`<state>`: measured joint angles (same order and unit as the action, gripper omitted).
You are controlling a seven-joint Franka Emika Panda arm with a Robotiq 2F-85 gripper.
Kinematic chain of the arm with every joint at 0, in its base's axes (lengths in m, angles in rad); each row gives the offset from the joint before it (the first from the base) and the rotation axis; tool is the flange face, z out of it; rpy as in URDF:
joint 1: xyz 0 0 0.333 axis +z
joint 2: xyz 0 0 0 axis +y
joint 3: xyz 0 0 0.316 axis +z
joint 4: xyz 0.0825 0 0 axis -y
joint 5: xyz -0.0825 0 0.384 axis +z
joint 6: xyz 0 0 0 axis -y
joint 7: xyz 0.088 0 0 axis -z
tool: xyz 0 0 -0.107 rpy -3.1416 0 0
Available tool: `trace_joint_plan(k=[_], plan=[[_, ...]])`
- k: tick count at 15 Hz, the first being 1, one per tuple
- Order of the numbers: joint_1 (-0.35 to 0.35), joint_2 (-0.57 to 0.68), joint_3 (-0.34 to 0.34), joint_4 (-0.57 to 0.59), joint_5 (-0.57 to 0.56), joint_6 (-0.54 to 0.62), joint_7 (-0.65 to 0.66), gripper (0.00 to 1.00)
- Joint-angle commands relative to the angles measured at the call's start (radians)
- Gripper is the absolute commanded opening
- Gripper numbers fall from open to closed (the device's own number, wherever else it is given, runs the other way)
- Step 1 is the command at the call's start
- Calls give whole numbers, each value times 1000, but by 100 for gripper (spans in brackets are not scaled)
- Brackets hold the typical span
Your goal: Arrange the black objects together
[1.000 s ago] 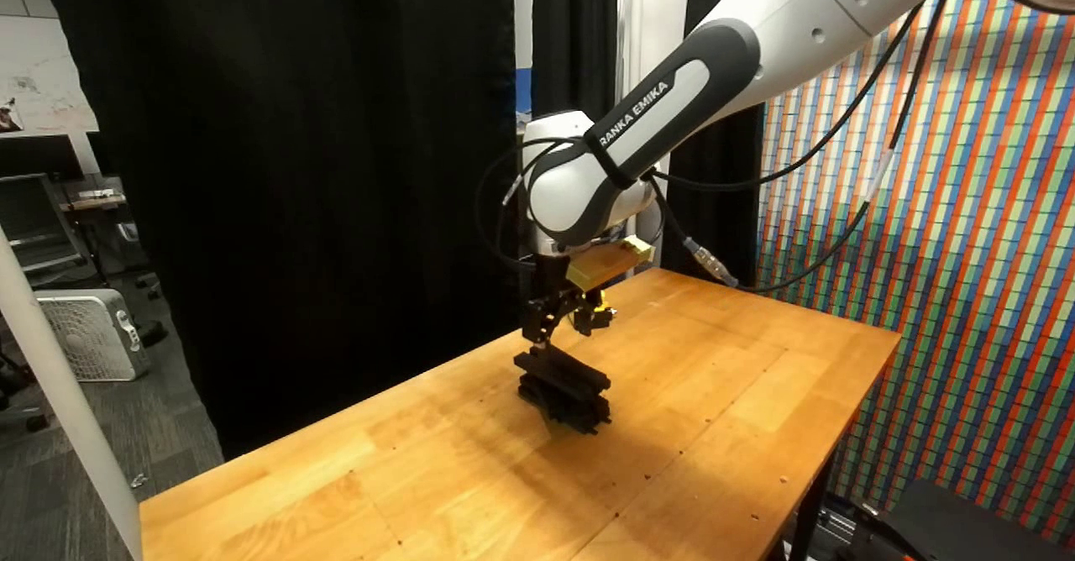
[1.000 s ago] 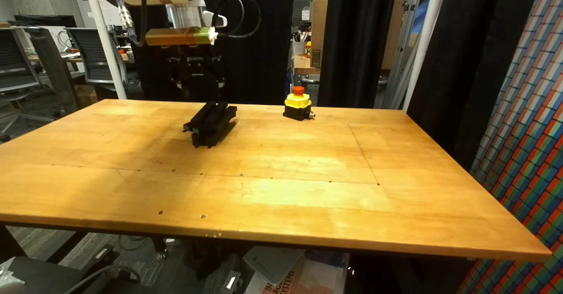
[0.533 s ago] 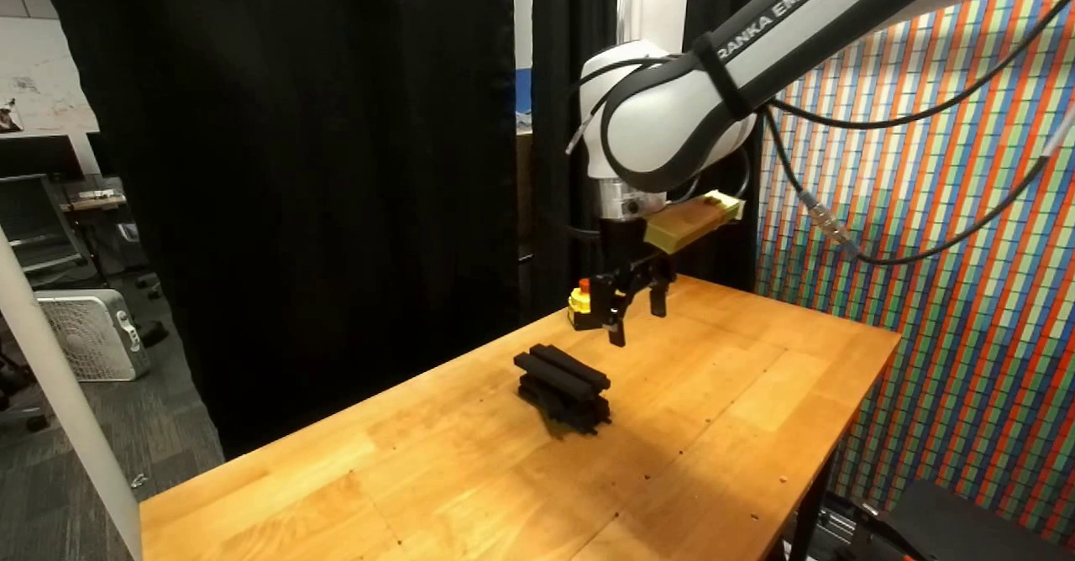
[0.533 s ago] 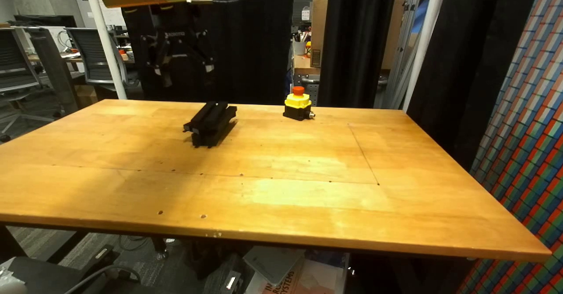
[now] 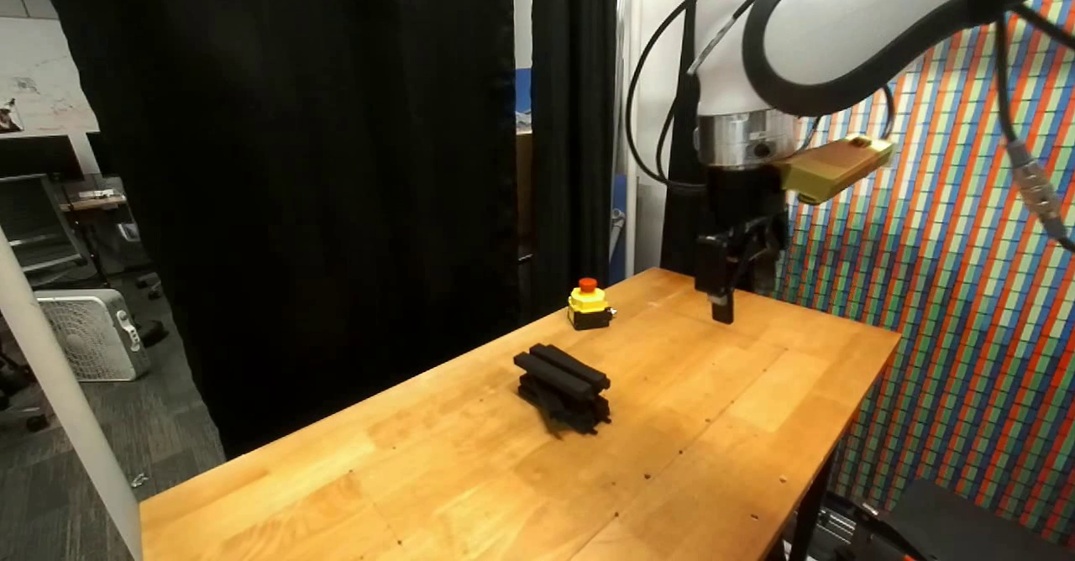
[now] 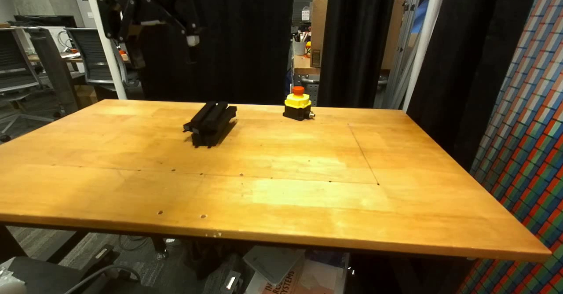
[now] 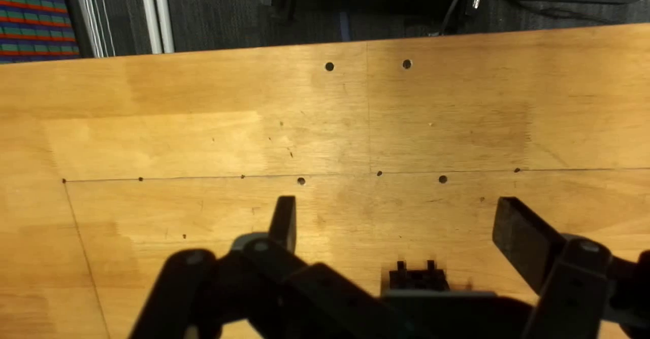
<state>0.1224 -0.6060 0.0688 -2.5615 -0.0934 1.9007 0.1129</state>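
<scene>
The black objects (image 5: 561, 386) are matte black bars gathered in one stack on the wooden table. Two parallel slats lie side by side on top of other black pieces. The stack also shows in an exterior view (image 6: 211, 124); in the wrist view only one end of it (image 7: 418, 279) shows at the bottom, the remainder hidden behind the gripper. My gripper (image 7: 397, 214) is open, with nothing between its fingers. It hangs well above the table and apart from the stack, as both exterior views show (image 5: 743, 292) (image 6: 164, 56).
A yellow-and-red button on a black base (image 5: 589, 305) stands near the table's edge by the black curtain (image 5: 336, 166); it also shows in an exterior view (image 6: 298, 104). The wooden table (image 6: 281, 197) has small holes and thin lines. Black cables (image 5: 663, 124) hang from the arm.
My gripper has risen from just above the stack and moved away, rightward in an exterior view. The stack and the button have not moved.
</scene>
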Motion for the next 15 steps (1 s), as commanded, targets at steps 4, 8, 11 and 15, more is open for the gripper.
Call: trace_joint_plan(k=[4,8,11,15], plan=[[-18,-427,-65,-86,30,-230,-125,100],[-42,-587,-121,-85,16,-372,-172,100],[-53,-570,-119,-69,19,-387,-164,100],[-68,-626,-134,-86,18,-405,-171,100]])
